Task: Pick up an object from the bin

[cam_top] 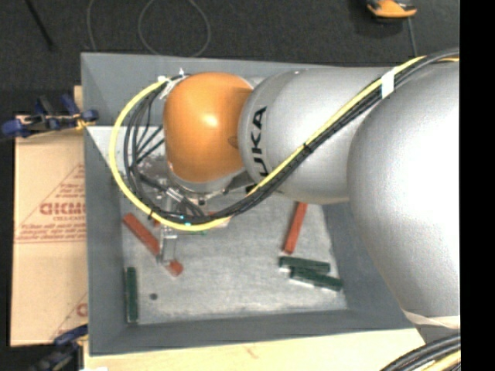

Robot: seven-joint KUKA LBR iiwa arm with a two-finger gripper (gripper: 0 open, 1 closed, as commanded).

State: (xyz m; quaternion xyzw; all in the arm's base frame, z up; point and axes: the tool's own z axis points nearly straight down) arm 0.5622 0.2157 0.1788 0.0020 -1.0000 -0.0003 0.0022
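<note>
Pincer (167,252), whose grip I cannot tell, sits over a red stick (141,232), green stick (131,294) nearby.

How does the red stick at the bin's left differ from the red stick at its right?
The left red stick lies under the gripper, partly covered; the right red stick lies clear of it. The left one slants down toward the right; the right one runs much steeper. Both are slim and red.
</note>
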